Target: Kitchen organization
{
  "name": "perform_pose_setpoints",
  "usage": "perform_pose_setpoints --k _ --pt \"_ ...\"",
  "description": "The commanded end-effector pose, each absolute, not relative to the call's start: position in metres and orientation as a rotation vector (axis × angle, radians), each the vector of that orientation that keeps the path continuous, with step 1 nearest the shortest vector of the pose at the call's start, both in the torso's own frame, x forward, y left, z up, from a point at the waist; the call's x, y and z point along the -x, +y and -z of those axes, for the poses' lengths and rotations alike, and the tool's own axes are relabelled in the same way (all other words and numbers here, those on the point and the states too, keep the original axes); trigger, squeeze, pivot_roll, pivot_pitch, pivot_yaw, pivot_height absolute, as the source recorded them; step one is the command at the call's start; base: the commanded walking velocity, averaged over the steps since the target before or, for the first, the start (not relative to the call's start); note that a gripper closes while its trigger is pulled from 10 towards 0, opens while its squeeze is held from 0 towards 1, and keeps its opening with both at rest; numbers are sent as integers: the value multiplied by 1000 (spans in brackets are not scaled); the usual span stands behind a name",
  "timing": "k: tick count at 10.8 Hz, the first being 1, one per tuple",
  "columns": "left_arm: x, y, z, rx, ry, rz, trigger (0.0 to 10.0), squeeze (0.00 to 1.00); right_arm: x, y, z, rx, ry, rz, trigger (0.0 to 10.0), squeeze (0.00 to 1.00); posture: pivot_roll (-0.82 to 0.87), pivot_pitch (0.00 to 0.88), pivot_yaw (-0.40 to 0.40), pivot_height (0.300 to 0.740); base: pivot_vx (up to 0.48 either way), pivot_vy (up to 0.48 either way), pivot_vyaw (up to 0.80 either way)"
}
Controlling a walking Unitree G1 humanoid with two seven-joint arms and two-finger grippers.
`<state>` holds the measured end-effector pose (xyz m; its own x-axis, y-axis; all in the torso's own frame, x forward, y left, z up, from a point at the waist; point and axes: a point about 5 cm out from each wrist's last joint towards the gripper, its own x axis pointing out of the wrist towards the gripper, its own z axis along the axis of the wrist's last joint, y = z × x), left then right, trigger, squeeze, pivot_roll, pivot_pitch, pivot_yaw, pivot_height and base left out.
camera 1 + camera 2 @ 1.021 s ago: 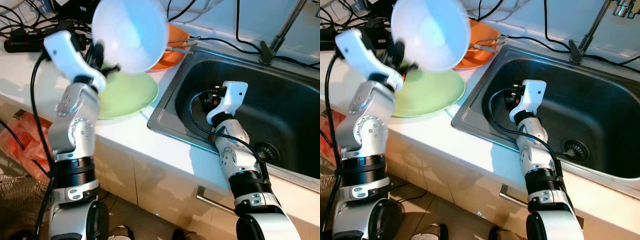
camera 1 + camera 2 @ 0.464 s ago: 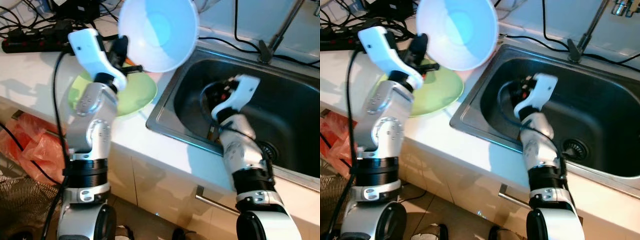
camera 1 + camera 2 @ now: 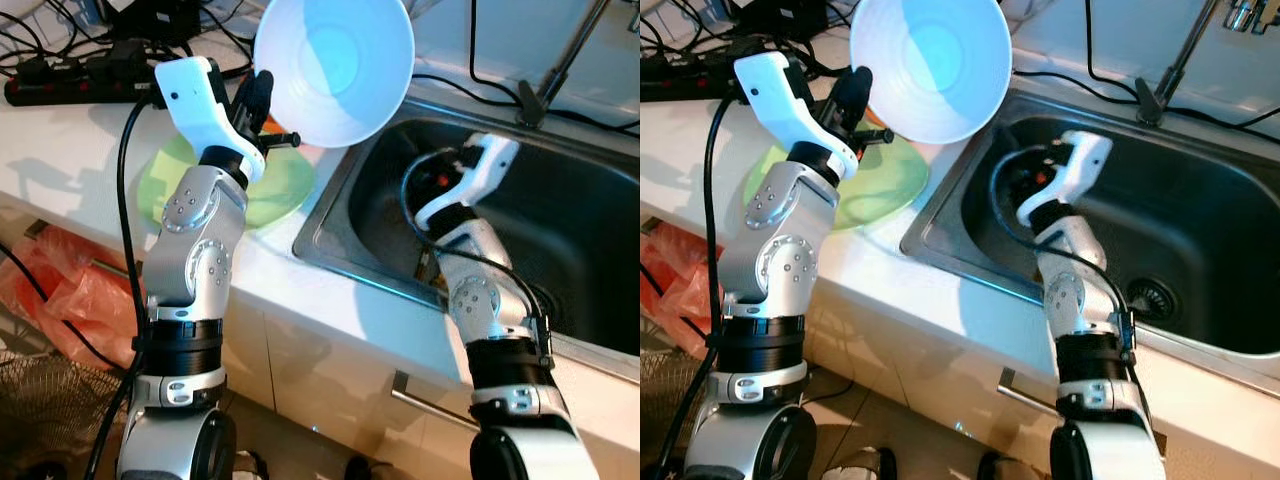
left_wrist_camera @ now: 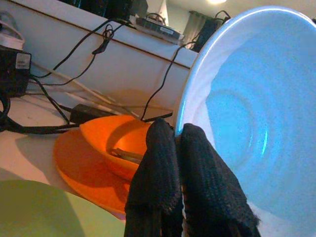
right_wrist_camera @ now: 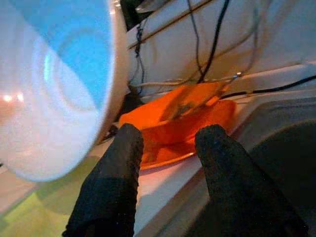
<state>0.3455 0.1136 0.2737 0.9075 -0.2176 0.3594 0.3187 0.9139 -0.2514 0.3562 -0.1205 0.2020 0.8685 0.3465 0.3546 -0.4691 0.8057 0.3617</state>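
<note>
Above the white countertop (image 3: 60, 150), at the left rim of the stainless steel sink (image 3: 560, 220), the left gripper (image 3: 262, 100) holds a large white bowl with a pale blue inside (image 3: 335, 65) up in the air. Bowl is tilted steeply, its opening facing the head camera, its lower edge over the boundary between counter and basin. In the left wrist view the two black fingers (image 4: 163, 182) are pressed close together with the bowl's rim (image 4: 185, 118) pinched between them.

Under the left forearm, a flat light-green round plate (image 3: 170, 180) lies on the counter, partly covered by the arm. Beyond it, seen along the left wrist camera, a shallow orange bowl (image 4: 116, 143) sits on an orange plate (image 4: 84, 168); something thin and metallic lies in the orange bowl, too small to identify. Black cables and a power strip (image 3: 60, 80) run along the back of the counter against the wall.

Right gripper (image 5: 168, 168) is raised above the sink basin near its left wall, wrist bent, pointing toward the counter. Its fingers (image 5: 116, 182) stand spread apart with nothing between them; through the gap the right wrist camera sees the orange dishes, with the white bowl off to one side.

Sink drain (image 3: 1152, 297) is visible at the basin floor behind the right arm. A chrome faucet stem (image 3: 565, 65) rises at the far edge of the sink. An orange-red plastic bag (image 3: 60, 290) hangs from a cabinet handle, left of the robot.
</note>
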Motion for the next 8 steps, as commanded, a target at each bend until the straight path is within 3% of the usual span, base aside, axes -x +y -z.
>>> perform_pose_setpoints --k 1,8 --pt "-341 109 -282 305 -379 311 10000 0 -353 -121 -205 -480 -295 -472 10000 0 51 119 -31 740 0 0 0" --pt "-344 117 -284 305 -411 241 10000 0 -345 -116 -207 -501 -286 -549 10000 0 50 118 -31 740 0 0 0"
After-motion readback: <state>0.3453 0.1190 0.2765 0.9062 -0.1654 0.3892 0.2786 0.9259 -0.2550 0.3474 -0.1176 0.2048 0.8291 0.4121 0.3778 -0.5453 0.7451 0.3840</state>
